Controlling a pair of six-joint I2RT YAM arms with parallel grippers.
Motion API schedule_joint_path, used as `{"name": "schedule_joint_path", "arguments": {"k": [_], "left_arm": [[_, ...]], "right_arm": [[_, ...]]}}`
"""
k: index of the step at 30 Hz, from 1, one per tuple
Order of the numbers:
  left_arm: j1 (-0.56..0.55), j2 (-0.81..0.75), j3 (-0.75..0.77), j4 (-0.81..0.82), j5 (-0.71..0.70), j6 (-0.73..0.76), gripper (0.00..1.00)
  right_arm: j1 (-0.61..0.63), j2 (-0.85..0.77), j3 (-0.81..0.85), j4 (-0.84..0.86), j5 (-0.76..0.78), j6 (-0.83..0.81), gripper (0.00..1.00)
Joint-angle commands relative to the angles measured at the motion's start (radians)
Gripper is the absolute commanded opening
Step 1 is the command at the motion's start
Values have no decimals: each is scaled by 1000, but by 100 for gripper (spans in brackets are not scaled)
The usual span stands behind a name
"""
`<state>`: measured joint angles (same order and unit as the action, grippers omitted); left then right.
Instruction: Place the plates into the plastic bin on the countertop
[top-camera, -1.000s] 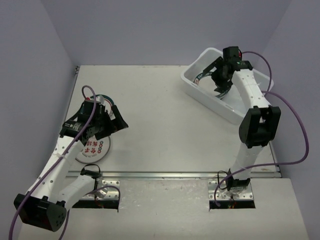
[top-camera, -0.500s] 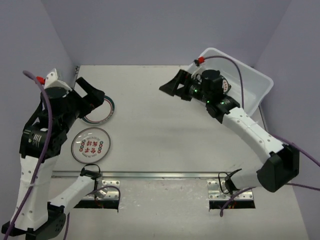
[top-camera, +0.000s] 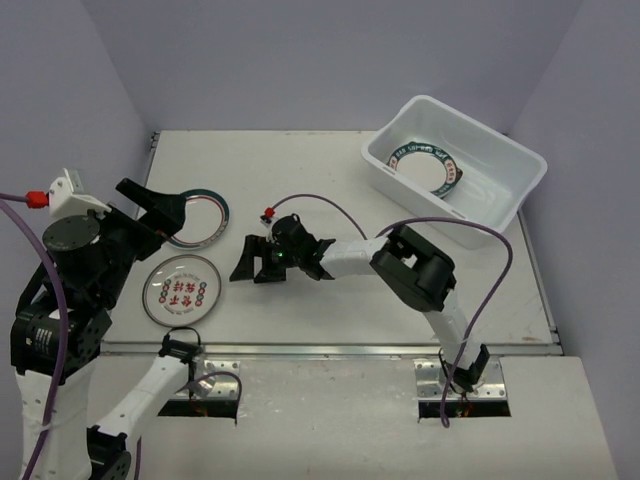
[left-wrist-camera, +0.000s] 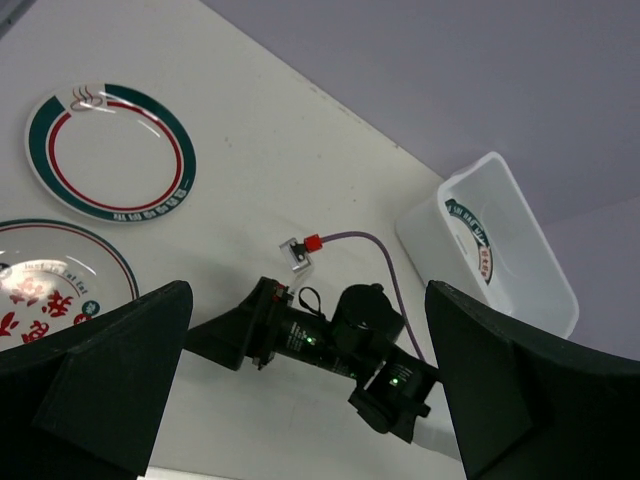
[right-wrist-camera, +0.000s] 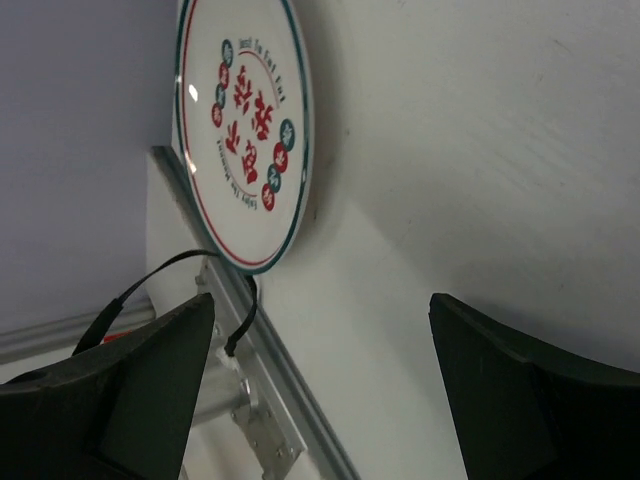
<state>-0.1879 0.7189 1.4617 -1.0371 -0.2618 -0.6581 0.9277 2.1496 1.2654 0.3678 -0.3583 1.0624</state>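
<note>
Two round white plates lie at the left of the countertop (top-camera: 330, 190): a teal-rimmed one (top-camera: 208, 212) (left-wrist-camera: 110, 152) and a red-lettered one (top-camera: 182, 290) (left-wrist-camera: 45, 285) (right-wrist-camera: 245, 120). A third teal-rimmed plate (top-camera: 425, 165) (left-wrist-camera: 475, 235) lies in the plastic bin (top-camera: 500, 195) (left-wrist-camera: 530, 290) at the far right. My left gripper (top-camera: 165, 215) (left-wrist-camera: 310, 400) is open and empty, raised above the two plates. My right gripper (top-camera: 250, 268) (right-wrist-camera: 320, 390) is open and empty, low over the table just right of the lettered plate. The black square plates are out of view.
The right arm (top-camera: 350, 255) stretches low across the middle of the table; it also shows in the left wrist view (left-wrist-camera: 340, 340). A metal rail (top-camera: 330, 350) (right-wrist-camera: 290, 400) runs along the front edge. Purple walls close in the left, back and right sides.
My right gripper has left the bin and swung left and down to the table beside the lettered plate. My left arm has risen and drawn back, uncovering the two plates.
</note>
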Motion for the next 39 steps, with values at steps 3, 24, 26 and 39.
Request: {"name": "schedule_joint_path", "arguments": {"k": [3,24,26,39], "left_arm": [[1,-24,-19,-47,38,-6,100],[0,-27,-107,-69,65,51,100],[0,-19,-110,-40,89,40,100],[1,50,-213,156,215,17,100]], "right_arm": [[35,228,244,57,-27,112,86],[31,377,440,-17,-219,244,0],[-1,232,351,-18,-231,215,0],[-638,-426,50,-308,-198,162,0]]}}
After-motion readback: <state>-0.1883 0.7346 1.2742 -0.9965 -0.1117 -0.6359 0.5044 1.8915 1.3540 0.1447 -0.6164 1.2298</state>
